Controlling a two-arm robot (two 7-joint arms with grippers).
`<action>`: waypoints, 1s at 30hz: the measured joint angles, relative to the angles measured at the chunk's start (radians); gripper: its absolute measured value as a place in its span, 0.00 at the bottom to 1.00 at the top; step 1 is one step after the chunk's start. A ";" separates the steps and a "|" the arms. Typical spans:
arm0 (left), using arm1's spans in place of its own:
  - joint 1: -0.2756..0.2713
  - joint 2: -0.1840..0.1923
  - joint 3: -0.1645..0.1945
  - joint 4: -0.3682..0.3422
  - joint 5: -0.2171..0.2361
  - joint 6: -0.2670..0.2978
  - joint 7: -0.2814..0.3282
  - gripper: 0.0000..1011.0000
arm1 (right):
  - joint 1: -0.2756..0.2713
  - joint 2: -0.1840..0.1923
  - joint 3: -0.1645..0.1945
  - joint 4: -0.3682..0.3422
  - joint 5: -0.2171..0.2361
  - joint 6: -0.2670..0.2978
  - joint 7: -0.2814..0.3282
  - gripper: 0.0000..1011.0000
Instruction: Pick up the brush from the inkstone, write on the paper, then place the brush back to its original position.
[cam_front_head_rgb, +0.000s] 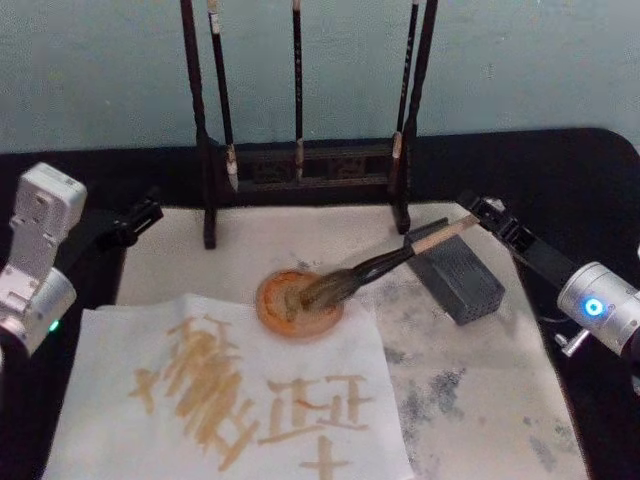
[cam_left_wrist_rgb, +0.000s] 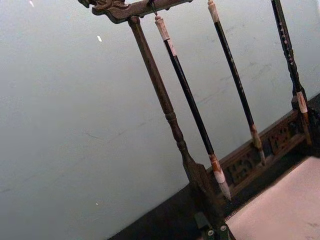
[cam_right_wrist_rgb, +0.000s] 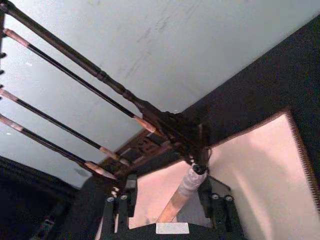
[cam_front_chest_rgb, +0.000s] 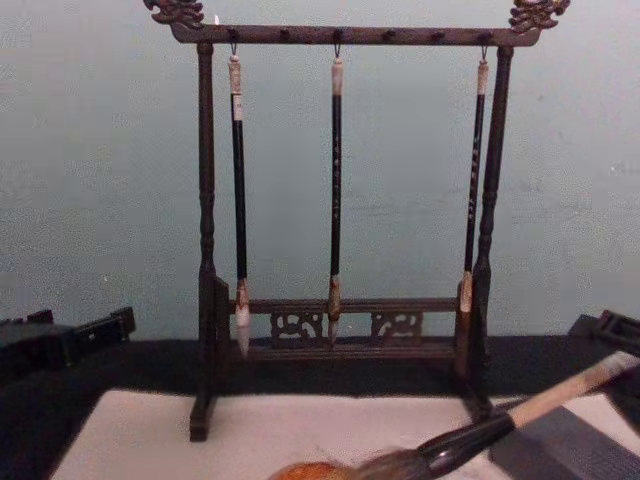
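Right hand (cam_front_head_rgb: 478, 213) is at the brush (cam_front_head_rgb: 385, 263), at the grey end of its tan handle; the right wrist view shows the handle rising between the two fingers, whether gripped or being let go I cannot tell. The brush slants down to the left: shaft crossing above the far-left end of the inkstone (cam_front_head_rgb: 455, 270), bristles resting in the shallow orange dish (cam_front_head_rgb: 298, 304) beside it. The paper (cam_front_head_rgb: 230, 395) lies in front, already carrying tan strokes (several characters, so writing looks well along or finished).

Judged step: either loading the bristles for more strokes or some stage of the return. I cannot tell which.

Next move, if at the end of the return: finish opening and draw the hand back, leaving the brush where it lies. Keep the hand clear of the rack (cam_front_head_rgb: 300, 160) behind.

Left hand (cam_front_head_rgb: 130, 222) is parked at the left edge of the surface, fingers open.
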 joint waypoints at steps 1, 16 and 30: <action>0.000 0.000 0.000 0.000 0.000 0.000 0.000 0.99 | -0.002 0.005 0.000 -0.006 -0.010 -0.002 -0.014 0.78; 0.000 0.000 0.000 0.000 0.000 0.000 0.000 0.99 | -0.015 0.036 0.014 -0.039 -0.100 0.006 -0.091 1.00; 0.000 0.000 0.000 0.000 0.000 0.000 0.000 0.99 | -0.010 0.034 0.004 -0.019 -0.183 0.029 -0.107 1.00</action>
